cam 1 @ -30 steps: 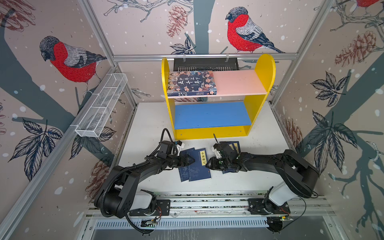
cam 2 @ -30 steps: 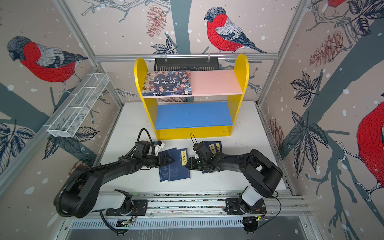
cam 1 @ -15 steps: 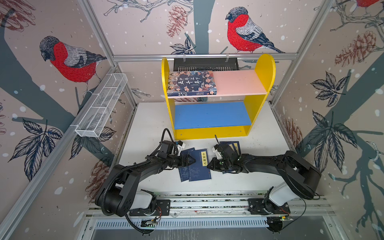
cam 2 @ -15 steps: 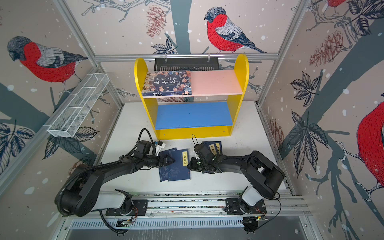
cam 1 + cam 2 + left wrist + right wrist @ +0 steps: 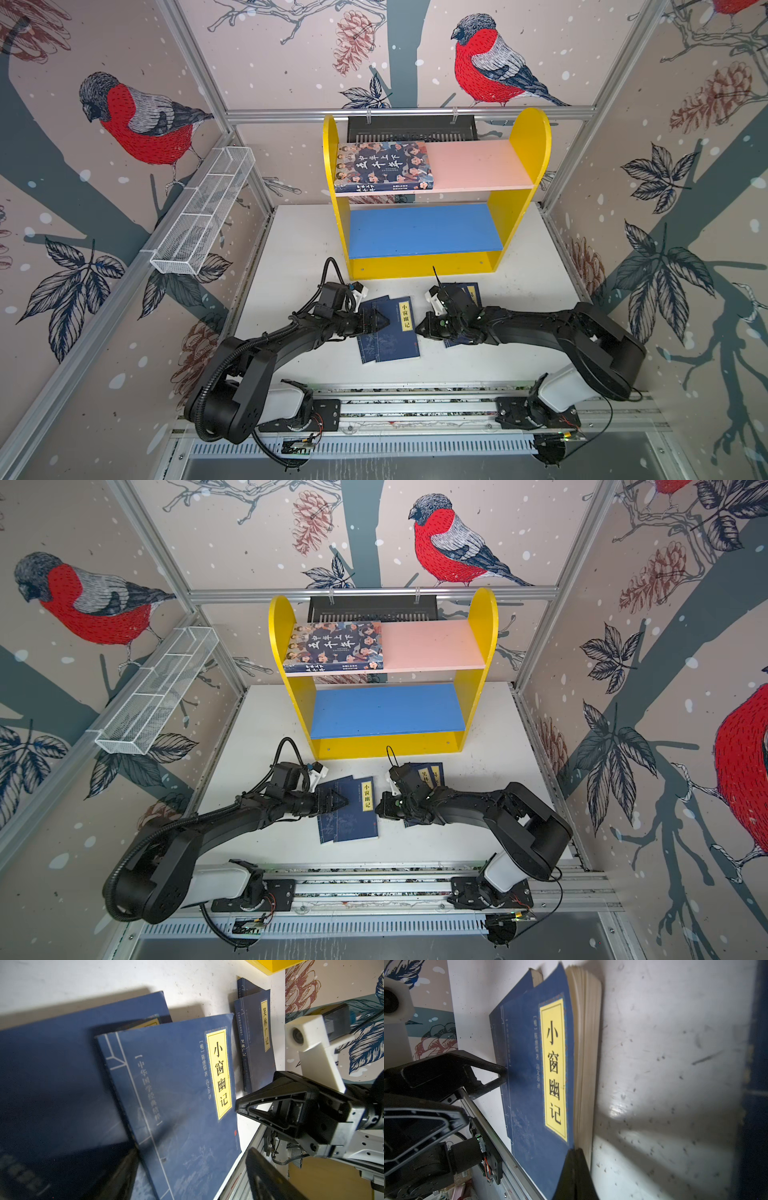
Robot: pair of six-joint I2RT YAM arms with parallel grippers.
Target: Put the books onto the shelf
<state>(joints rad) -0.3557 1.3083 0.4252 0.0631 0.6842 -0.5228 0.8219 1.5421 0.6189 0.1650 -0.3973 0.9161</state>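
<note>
- Right claw [image 5: 418,329] has clenched at the page edge of the top book [image 5: 392,338]; grip unclear
- Left claw [image 5: 385,322], spread, presses its spine side: keep it down while lifting

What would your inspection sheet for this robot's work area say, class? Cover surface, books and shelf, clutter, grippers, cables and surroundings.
Surface: white table, speckled with dark marks.
Job's things: shelf with a picture book lying on its pink board, blue board bare; four navy books on the table, two overlapping in the middle, two partly under the right arm.
Clutter: nothing seen.
Grippers: left gripper open over the middle pair's left side; right gripper shut at its right edge.
Cables: black loop above the left wrist; thin wire by the right base.
Surroundings: bird-print walls, wire tray, black basket behind the shelf.
</note>
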